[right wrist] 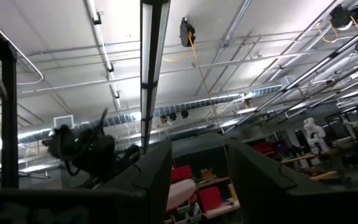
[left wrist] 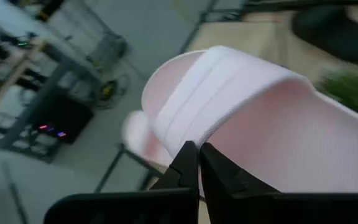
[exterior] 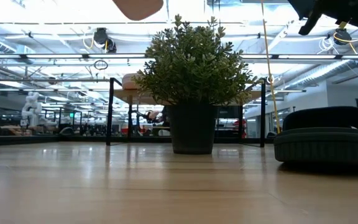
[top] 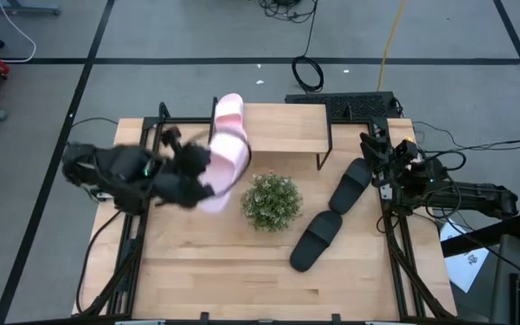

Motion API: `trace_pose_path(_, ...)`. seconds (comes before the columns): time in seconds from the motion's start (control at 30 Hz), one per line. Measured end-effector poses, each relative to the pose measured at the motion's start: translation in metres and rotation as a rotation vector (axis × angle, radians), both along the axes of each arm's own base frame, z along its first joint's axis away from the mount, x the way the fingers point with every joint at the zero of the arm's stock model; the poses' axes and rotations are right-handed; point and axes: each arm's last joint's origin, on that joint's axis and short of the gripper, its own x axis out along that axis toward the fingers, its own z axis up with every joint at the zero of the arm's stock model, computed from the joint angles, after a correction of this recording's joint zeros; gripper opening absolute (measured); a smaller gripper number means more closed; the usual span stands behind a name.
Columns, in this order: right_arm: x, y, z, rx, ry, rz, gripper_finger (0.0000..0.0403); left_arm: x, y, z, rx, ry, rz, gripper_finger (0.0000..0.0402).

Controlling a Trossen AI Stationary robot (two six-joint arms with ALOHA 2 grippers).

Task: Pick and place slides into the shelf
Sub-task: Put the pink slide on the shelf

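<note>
High view: the left gripper [top: 208, 176] is seen left of centre, clamped on a pink slide [top: 224, 170] that is held lifted and tilted above the table [top: 206, 271]. In the left wrist view, the fingers [left wrist: 185, 163] are pressed together on the slide's edge [left wrist: 241, 118]. A second pink slide [top: 228, 110] is found on the left end of the shelf [top: 287, 126], at the upper middle of the frame. Two black slides lie on the table right of centre: one [top: 351, 184] just below the shelf's right end, the other [top: 316, 240] lower down, both angled. A potted plant [top: 271, 200] stands at the centre, between the held pink slide and the black ones.

The right gripper [top: 375, 147] is kept at the right edge of the table, raised; in the right wrist view its fingers [right wrist: 157, 171] are seen spread apart, with nothing between them.

Low view: the plant [exterior: 192, 74] stands mid-frame, a black slide [exterior: 325, 137] at the right.
</note>
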Motion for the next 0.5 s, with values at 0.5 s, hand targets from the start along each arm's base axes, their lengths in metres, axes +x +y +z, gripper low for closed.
trace_pose_path(0.5,-0.002,-0.004,0.0,0.043,-0.001,-0.164,0.0148,0.056,0.092,0.039,0.215,-0.17,0.089,0.0)
